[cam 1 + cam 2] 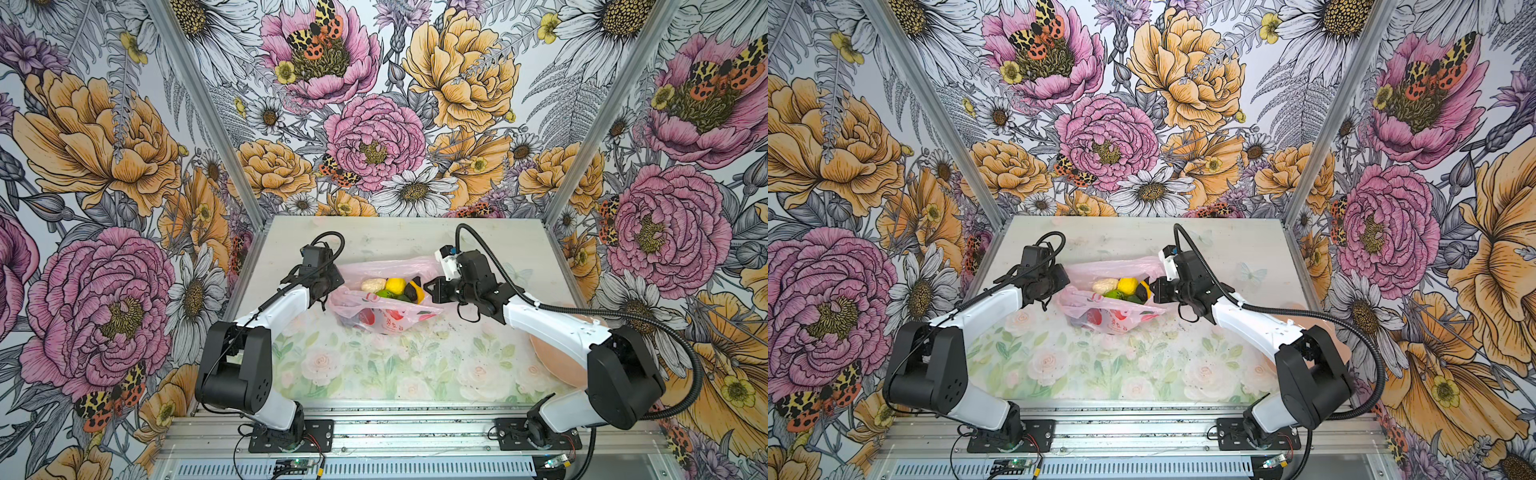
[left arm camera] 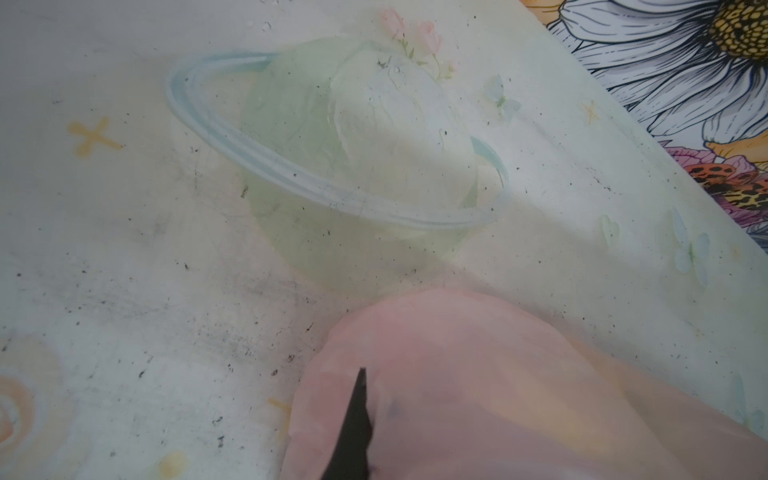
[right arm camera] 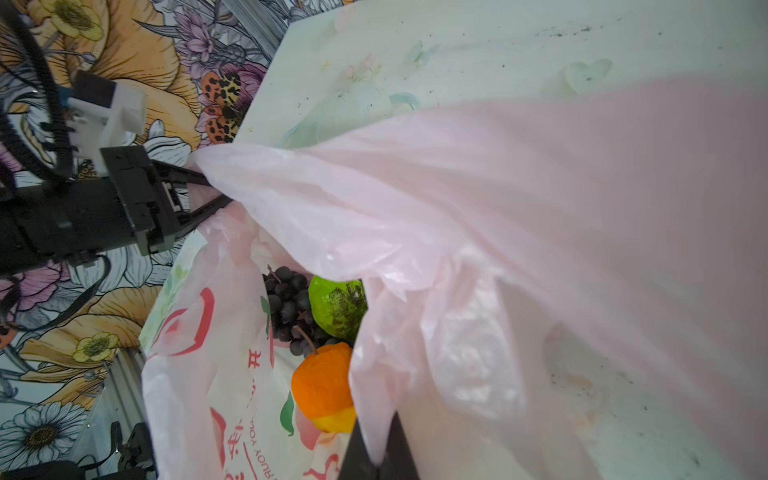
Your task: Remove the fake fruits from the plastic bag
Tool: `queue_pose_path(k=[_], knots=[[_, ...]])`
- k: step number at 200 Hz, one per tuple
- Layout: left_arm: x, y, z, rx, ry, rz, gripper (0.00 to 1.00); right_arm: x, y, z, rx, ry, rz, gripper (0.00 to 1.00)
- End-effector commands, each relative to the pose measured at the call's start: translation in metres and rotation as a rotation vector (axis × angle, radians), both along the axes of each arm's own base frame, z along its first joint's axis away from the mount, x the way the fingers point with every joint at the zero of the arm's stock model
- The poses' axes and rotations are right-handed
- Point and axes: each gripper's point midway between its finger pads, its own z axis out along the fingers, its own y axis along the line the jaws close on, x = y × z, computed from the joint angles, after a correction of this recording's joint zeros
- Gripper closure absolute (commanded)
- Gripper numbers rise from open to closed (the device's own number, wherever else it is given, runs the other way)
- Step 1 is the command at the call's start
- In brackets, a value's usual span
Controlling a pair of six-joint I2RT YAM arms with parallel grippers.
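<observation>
Evidently, the left gripper (image 3: 214, 192) and the right gripper (image 3: 380, 457) are each clamped on an opposite rim of the thin, crinkly, translucent pink plastic bag (image 1: 386, 320).

Its mouth is held spread between them around the middle of the pale floral table (image 1: 374, 374), with small toy fruits (image 1: 1127, 286) lying inside: a yellow lemon (image 1: 395, 285), a beige lumpy piece (image 1: 373, 284), a bumpy green lime (image 3: 338, 307), a dark purple grape bunch (image 3: 286, 307), an orange (image 3: 323, 382). The film is judged light, limp and slippery, best taken by a gathered fold at the rim; the fruits are judged light, hard and apt to roll, best gripped across the middle.
</observation>
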Motion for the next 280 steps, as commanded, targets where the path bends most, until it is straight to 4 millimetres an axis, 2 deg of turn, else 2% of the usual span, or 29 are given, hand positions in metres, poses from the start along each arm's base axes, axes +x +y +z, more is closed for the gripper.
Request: queue_pose_path(k=[1,20,41,54,65,87,107,134,169,193,219,249,265,280], knots=[[0.013,0.014,0.003,0.003,0.001,0.024,1.00,0.001,0.003,0.032,0.237,-0.058,0.018,1.00],[0.019,0.022,-0.003,0.007,0.030,0.047,1.00,0.002,-0.007,0.022,0.262,-0.045,-0.020,1.00],[0.021,0.022,-0.006,0.014,0.046,0.051,1.00,-0.001,-0.007,0.014,0.295,-0.035,-0.033,1.00],[0.018,0.015,-0.001,0.032,0.051,0.033,0.75,-0.003,-0.004,0.010,0.280,-0.036,-0.037,1.00],[0.011,0.007,0.006,0.060,0.050,0.016,0.59,-0.006,-0.002,0.008,0.250,-0.048,-0.040,1.00],[-0.010,-0.009,0.031,0.110,0.008,0.011,0.26,-0.014,0.006,0.007,0.198,-0.082,-0.036,1.00],[-0.030,-0.021,0.048,0.116,-0.039,0.024,0.12,-0.020,0.009,0.005,0.144,-0.108,-0.039,1.00],[-0.041,-0.038,0.050,0.117,-0.041,0.007,0.02,-0.026,0.018,0.001,0.109,-0.124,-0.015,1.00],[-0.036,-0.043,0.021,0.146,0.036,-0.005,0.01,-0.030,0.021,0.003,0.097,-0.136,-0.006,1.00],[-0.034,-0.048,0.011,0.166,0.061,-0.024,0.01,-0.035,0.020,0.007,0.078,-0.153,0.005,1.00],[-0.037,-0.037,0.002,0.185,0.074,0.006,0.07,-0.036,0.015,0.007,0.059,-0.161,-0.010,1.00],[-0.038,-0.028,-0.022,0.113,0.079,0.003,0.27,-0.033,0.003,0.014,0.128,-0.152,-0.045,1.00],[-0.042,-0.022,-0.032,0.057,0.071,0.004,0.44,-0.026,-0.008,0.020,0.207,-0.131,-0.073,1.00],[-0.047,-0.009,-0.040,0.036,0.071,0.030,0.63,-0.019,-0.019,0.025,0.274,-0.118,-0.098,1.00]])
